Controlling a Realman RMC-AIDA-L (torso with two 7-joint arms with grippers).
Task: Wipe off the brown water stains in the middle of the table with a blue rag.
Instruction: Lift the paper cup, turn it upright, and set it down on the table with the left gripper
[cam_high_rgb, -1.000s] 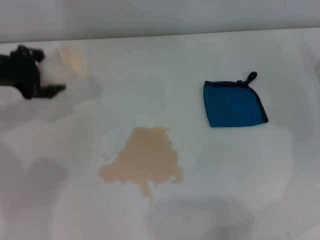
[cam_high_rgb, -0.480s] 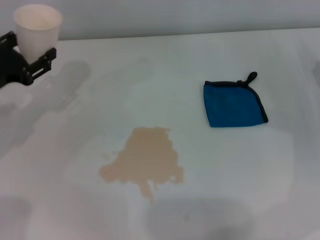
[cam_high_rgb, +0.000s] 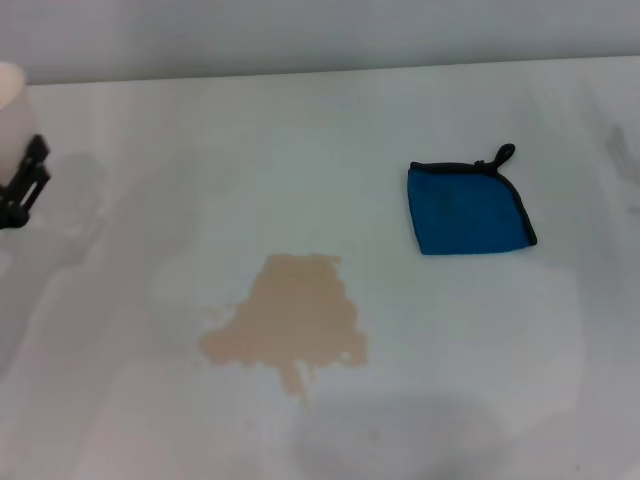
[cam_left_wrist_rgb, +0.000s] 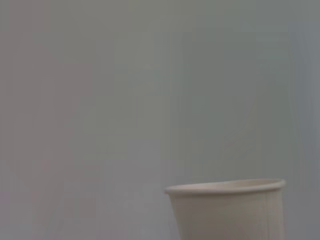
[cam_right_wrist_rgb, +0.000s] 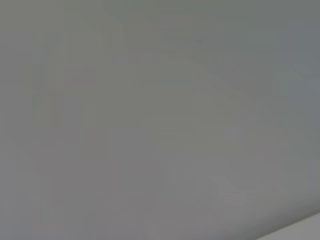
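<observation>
The table is lying white and flat. The stains are sitting near its front edge, mid-table. The rag is lying flat toward the right. The left gripper is clamping a cup at the left edge.

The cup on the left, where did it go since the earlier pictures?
The left gripper carried the white paper cup off toward the table's left edge; only slivers of both show now in the head view. One second ago the cup looked tipped and blurred; by half a second ago it was upright. The brown water stains, the blue rag and the table stayed as they were.
</observation>
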